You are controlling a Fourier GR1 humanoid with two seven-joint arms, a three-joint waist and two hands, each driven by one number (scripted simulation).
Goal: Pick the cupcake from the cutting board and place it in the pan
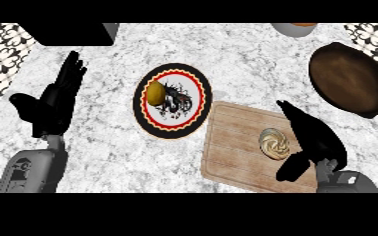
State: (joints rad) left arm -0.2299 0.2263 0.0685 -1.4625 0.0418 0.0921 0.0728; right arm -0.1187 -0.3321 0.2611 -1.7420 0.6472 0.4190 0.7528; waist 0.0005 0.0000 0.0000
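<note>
- Head view: the cupcake [275,144] sits on the cutting board [232,147], towards its right side.
- The right hand [319,141] is just beside it, fingers straight and thumb spread below the cupcake, not closed on it.
- The left hand [53,102] rests open at the left, fingers up.
- The pan [347,77] lies at the upper right, apart from the board.
- A patterned plate [205,100] lies left of the board.
</note>
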